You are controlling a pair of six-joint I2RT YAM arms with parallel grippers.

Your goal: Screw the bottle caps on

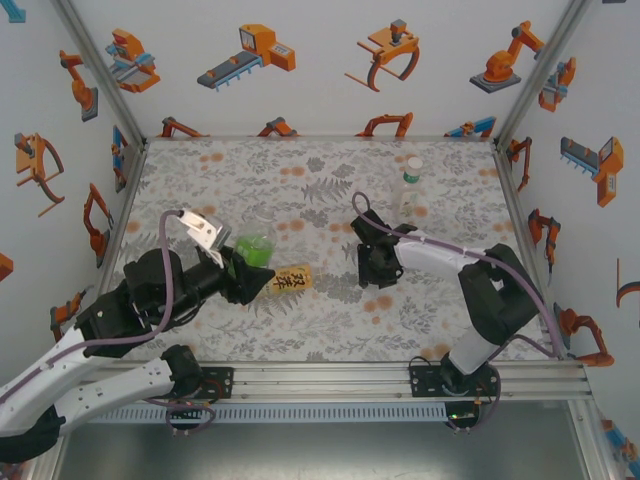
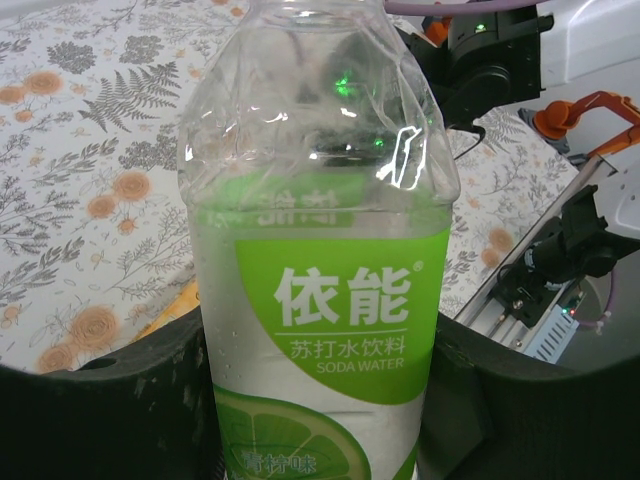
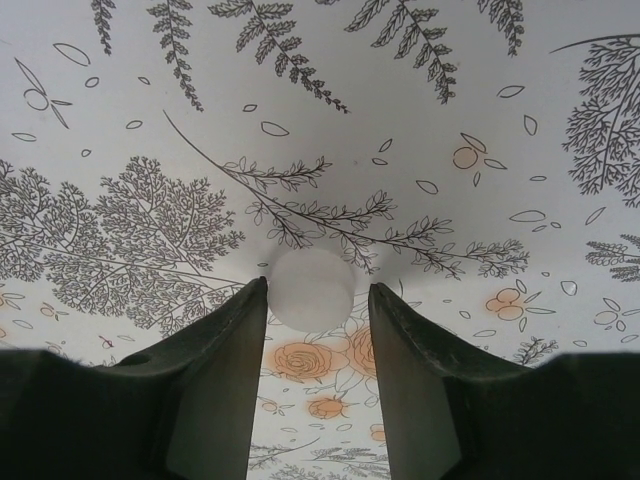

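My left gripper (image 1: 248,270) (image 2: 315,400) is shut on the short green bottle (image 1: 255,247), whose green soda-water label (image 2: 330,300) faces the left wrist camera; the bottle's mouth is out of view. The amber bottle with the yellow label (image 1: 292,280) lies on its side just right of it. A slim clear bottle (image 1: 409,192) stands upright at the back right. My right gripper (image 1: 378,268) (image 3: 317,287) points down at the table, open, with a whitish bottle cap (image 3: 310,288) lying between its fingertips. The left fingertip (image 3: 255,300) is at the cap's edge; a small gap shows on the right.
The floral tablecloth (image 1: 320,190) covers the table, bounded by an aluminium frame (image 1: 330,138) and printed walls. The arm bases sit on a rail (image 1: 330,375) at the near edge. Open cloth lies at the back left and centre.
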